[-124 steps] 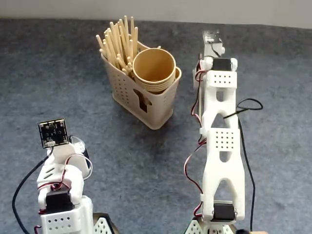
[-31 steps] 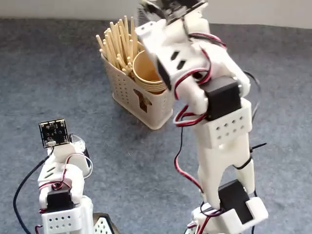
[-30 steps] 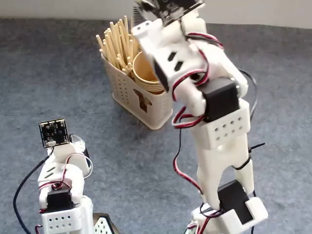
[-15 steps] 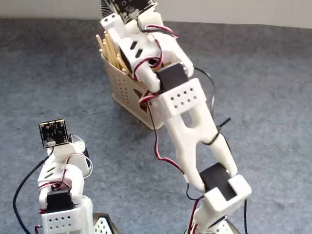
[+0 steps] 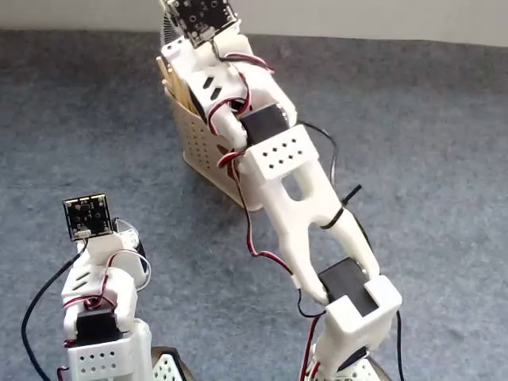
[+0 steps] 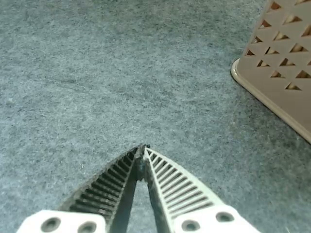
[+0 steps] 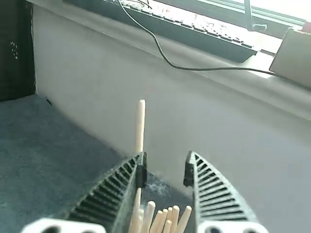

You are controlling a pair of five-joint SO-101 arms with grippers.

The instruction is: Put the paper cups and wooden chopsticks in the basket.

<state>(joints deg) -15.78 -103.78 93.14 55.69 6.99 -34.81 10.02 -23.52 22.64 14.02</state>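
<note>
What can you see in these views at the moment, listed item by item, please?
basket: one, cream, perforated, at the far side of the mat, partly under the right arm.
chopsticks: a bundle, count unclear, pale wood, standing in the basket; one rises higher, beside one of the right arm's jaws.
mat: one, grey, covering the table.
wall: light grey, behind the mat.
keyboard: one, dark, on the ledge above the wall.
left arm: one, white, at the near left; jaws shut over bare mat.
right arm: one, white, stretched over the basket; jaws open above the chopsticks.
</note>
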